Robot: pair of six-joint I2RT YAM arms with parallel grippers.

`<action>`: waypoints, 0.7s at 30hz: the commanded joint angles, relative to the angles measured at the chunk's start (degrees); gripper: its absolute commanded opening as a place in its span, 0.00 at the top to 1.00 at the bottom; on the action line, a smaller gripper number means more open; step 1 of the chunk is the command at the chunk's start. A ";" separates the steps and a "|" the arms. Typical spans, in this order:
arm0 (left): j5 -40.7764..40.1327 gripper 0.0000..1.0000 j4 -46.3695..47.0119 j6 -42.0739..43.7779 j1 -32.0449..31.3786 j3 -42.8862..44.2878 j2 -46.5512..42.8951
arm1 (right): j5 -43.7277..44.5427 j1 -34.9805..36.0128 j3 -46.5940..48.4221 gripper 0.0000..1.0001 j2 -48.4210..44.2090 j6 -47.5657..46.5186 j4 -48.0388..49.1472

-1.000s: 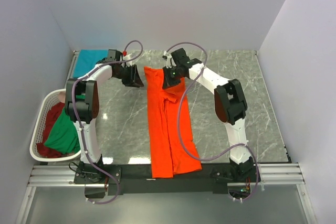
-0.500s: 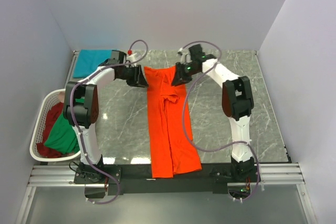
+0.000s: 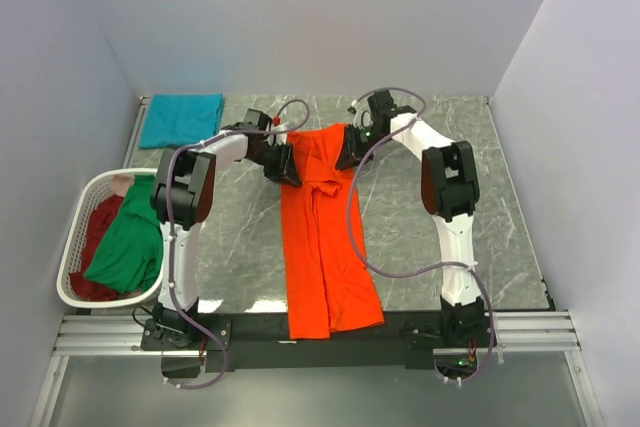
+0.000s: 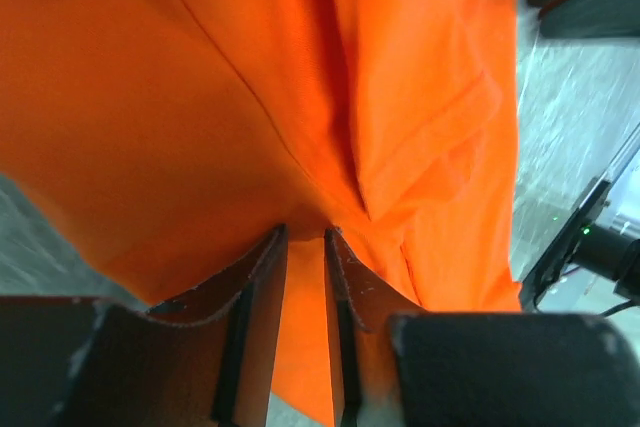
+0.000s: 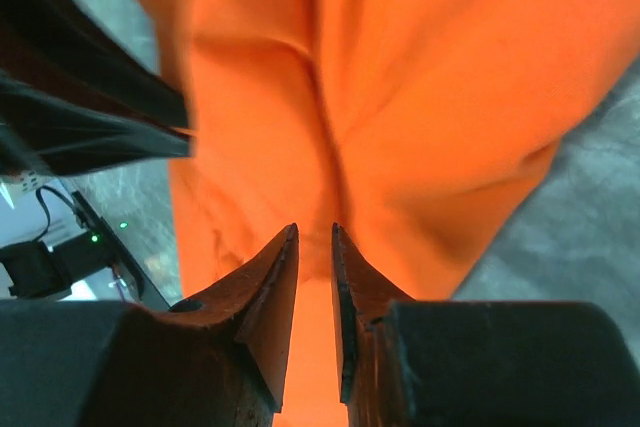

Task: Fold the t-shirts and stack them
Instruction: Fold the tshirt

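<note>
While your left gripper (image 4: 305, 239) is part open just over the bright orange soft cloth t-shirt (image 3: 322, 247), your right gripper (image 5: 314, 235) moves, slightly open, over the same end, across the cloth from it. From both grippers the shirt stretches toward you along the grey marbled table (image 3: 230, 237).

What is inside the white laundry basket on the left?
The basket holds a green t-shirt on top of a dark red t-shirt, plus something pale at its far end. Anything beneath them is covered.
</note>
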 commanded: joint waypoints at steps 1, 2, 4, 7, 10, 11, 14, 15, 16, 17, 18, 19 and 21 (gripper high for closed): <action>-3.60 0.71 -3.42 1.51 0.32 6.25 3.31 | -0.94 -0.63 0.93 0.72 3.84 3.24 -1.25; -3.69 0.71 -3.87 1.87 0.32 7.22 4.19 | -0.76 -0.89 2.50 0.70 4.64 3.77 -1.43; -3.95 0.71 -4.40 2.48 0.40 8.80 6.12 | 0.38 -1.25 4.35 0.64 6.31 5.26 -1.35; -3.78 0.70 -3.70 3.10 0.93 12.05 8.76 | 5.29 -2.04 6.90 0.57 8.94 8.17 0.24; -1.94 0.65 -3.17 3.10 2.42 16.10 11.13 | 9.16 -3.09 11.38 0.50 10.27 8.70 1.46; -1.85 0.64 -2.82 3.19 2.86 17.93 11.40 | 9.35 -3.36 13.66 0.49 11.06 8.09 1.64; -0.27 0.59 0.25 2.05 5.14 19.62 9.74 | 8.12 -3.71 16.57 0.49 10.02 5.89 1.82; 0.08 0.57 1.30 1.70 5.59 19.62 7.64 | 5.68 -3.88 16.58 0.49 9.23 5.62 1.99; 0.70 0.55 2.71 1.52 6.46 19.45 6.40 | 4.87 -4.06 16.58 0.49 8.09 5.27 1.82; 1.14 0.55 2.81 1.87 6.73 19.19 5.26 | 4.08 -4.06 15.80 0.49 5.20 4.49 1.38; 1.06 0.55 2.29 2.48 6.82 18.92 2.73 | 3.12 -4.06 14.83 0.48 3.52 4.04 0.77; 1.40 0.54 0.89 4.14 6.82 18.49 1.31 | -0.02 -4.06 13.43 0.49 1.59 3.78 0.76; 2.98 0.55 1.22 4.25 6.73 12.88 -3.86 | -2.33 -4.06 6.76 0.51 -4.30 3.69 1.64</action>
